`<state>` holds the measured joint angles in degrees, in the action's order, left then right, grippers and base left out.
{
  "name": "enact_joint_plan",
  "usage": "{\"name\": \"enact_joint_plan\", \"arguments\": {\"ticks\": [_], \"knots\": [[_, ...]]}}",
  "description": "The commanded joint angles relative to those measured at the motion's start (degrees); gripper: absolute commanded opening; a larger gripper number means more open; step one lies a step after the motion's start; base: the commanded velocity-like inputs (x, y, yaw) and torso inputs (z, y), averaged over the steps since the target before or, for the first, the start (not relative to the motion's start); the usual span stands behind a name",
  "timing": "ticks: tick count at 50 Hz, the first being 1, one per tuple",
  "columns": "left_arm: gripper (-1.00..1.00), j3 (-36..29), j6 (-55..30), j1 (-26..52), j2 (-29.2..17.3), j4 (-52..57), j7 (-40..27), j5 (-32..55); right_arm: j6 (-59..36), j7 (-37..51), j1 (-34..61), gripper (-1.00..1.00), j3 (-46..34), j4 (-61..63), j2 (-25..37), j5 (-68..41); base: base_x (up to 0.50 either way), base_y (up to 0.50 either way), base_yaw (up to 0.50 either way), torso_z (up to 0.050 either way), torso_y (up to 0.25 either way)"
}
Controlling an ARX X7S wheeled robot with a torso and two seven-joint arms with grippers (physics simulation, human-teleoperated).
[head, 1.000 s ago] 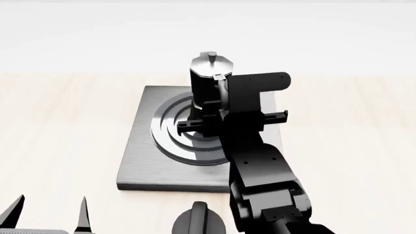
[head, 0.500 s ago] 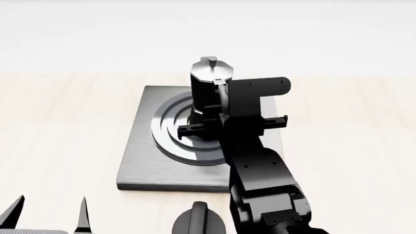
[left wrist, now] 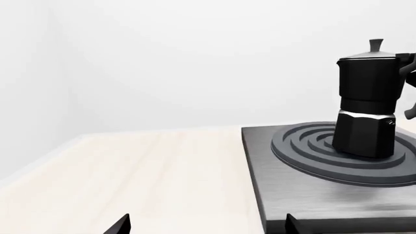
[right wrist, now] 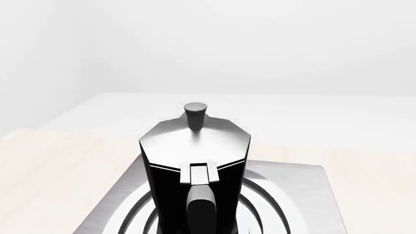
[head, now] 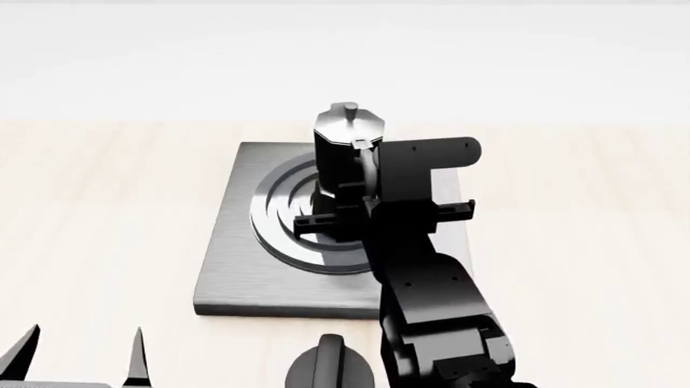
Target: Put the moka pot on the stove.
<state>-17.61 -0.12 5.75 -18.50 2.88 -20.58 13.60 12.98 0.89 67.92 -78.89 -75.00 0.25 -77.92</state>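
- While you look through the head view, the glossy black faceted moka pot (head: 347, 153) with its silver knobbed lid stands upright at the upper middle of the frame, on the raised concentric ring burner of the flat square grey metal stove (head: 232, 267).
- Your left wrist view shows the pot (left wrist: 365, 105) at the right side of the frame, its base resting on the rings, with the stove slab (left wrist: 286, 180) lying flat on the pale wooden table (left wrist: 130, 175).
- Your right arm (head: 426, 283) rises from the lower middle of the head view and covers the pot's handle side; the right claw is closed on the handle and grips it.
- From the right wrist view you see the lid and curved black handle (right wrist: 202, 209) at lower centre, very near the camera.
- Your left claw (head: 81, 356) sits at the lower left of the head view, its pointed fingers spread apart and holding nothing.
- Just beside it, at the bottom middle, you have a short black round ridged knob (head: 332, 365).
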Motion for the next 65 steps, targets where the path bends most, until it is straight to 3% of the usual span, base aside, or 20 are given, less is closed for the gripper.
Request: {"name": "enact_joint_plan", "arguments": {"ticks": [1, 33, 34, 53, 65], "knots": [[1.00, -0.01, 0.13, -0.27, -0.08, 0.38, 0.18, 0.19, 0.61, -0.21, -0.47, -1.00, -0.65, 0.01, -0.24, -1.14, 0.00, 0.00, 0.00, 0.000, 0.000], [1.00, -0.68, 0.29, 0.27, -0.13, -0.34, -0.02, 0.30, 2.03, -2.21, -2.68, -1.00, -4.30, 0.01, -0.24, -6.35, 0.00, 0.00, 0.00, 0.000, 0.000], [1.00, -0.67, 0.28, 0.28, -0.15, -0.34, -0.05, 0.32, 2.08, -2.11, -2.72, 1.00, -4.55, 0.01, -0.24, -6.48, 0.00, 0.00, 0.00, 0.000, 0.000], [1.00, -1.05, 0.29, 0.57, -0.25, -0.59, -0.07, 0.50, 4.55, -4.16, -4.20, 1.00, -5.98, 0.01, -0.24, -8.54, 0.00, 0.00, 0.00, 0.000, 0.000], [1.00, -1.19, 0.19, 0.56, -0.47, -0.36, -0.12, 0.71, 5.29, -3.15, -3.86, 1.00, 2.60, 0.01, -0.23, 2.19, 0.00, 0.00, 0.00, 0.000, 0.000]]}}
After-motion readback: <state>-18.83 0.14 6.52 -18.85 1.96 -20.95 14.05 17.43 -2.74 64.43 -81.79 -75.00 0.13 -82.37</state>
